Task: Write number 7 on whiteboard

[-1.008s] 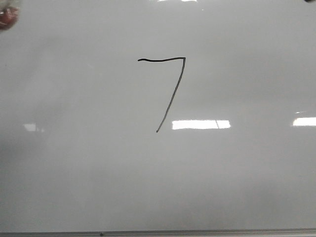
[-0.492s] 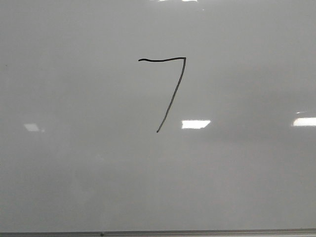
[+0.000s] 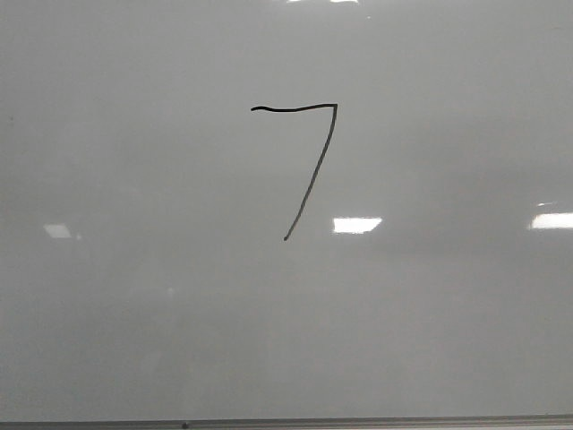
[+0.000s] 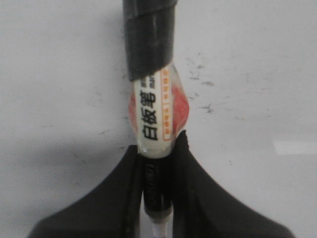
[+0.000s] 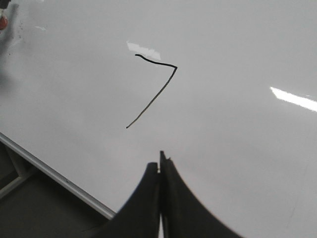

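One finished 7 (image 3: pixel 309 161) is sitting at the centre of the whiteboard (image 3: pixel 134 340). Left gripper (image 4: pixel 158 163) is clamping the marker (image 4: pixel 156 114); right gripper (image 5: pixel 159 168) is hanging pinched together, empty. Judged best: lifting the marker straight off, avoiding smears.

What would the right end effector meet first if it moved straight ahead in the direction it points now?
Probably the bare whiteboard itself. The right end effector is shut and empty, aimed over the board, with the number 7 farther ahead and slightly aside. Its height above the surface is unclear.
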`<state>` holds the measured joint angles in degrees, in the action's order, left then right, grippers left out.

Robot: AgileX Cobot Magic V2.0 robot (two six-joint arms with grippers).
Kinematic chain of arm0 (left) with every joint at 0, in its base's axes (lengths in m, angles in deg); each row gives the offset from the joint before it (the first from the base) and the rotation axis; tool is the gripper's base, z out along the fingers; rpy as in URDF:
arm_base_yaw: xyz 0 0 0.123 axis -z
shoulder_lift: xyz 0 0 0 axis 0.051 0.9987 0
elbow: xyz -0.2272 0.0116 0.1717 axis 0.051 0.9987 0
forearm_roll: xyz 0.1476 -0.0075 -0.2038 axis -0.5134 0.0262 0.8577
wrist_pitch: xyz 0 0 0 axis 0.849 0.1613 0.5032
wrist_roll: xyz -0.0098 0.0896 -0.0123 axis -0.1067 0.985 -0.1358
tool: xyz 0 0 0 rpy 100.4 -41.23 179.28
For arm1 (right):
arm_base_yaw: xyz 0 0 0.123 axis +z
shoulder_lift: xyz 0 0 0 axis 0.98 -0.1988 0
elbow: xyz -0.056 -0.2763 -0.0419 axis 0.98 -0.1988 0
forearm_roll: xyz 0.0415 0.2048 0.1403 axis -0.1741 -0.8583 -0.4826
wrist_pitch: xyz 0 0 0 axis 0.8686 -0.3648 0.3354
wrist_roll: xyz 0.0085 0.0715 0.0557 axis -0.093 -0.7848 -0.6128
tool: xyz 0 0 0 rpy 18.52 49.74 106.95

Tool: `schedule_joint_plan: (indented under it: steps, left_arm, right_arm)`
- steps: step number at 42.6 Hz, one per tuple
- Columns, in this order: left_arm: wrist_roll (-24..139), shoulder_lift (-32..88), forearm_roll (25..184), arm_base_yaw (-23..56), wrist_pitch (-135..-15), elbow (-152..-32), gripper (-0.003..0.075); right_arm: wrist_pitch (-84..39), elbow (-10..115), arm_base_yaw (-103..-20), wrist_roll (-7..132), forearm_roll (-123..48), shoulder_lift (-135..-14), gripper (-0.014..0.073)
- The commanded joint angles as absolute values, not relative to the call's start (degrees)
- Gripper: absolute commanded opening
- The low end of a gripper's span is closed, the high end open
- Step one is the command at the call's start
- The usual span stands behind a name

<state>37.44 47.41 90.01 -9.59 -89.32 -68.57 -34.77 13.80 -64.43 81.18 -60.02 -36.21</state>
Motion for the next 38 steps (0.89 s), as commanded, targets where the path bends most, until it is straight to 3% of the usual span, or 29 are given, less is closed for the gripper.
schedule_joint_plan:
  steps: [1, 11, 23, 38]
  left_arm:
    - [36.9, 48.6, 90.6, -9.5, -96.0, -70.1, -0.002]
    - [36.9, 50.4, 90.4, -9.5, -99.1, -70.1, 0.0004]
    - [36.9, 51.2, 90.4, -9.5, -99.7, -70.1, 0.0212]
    - [36.9, 51.2, 90.4, -9.5, -100.9, -70.1, 0.0239]
  right_arm:
    - [-31.2, 15.4, -64.8, 81.3, -61.3, -36.5, -0.0068]
    - [-31.5, 15.4, -64.8, 81.3, -61.3, -36.5, -0.0068]
    - [-31.5, 15.4, -64.8, 81.3, -61.3, -36.5, -0.0068]
    - [-31.5, 15.4, -64.8, 81.3, -61.3, -36.5, -0.0068]
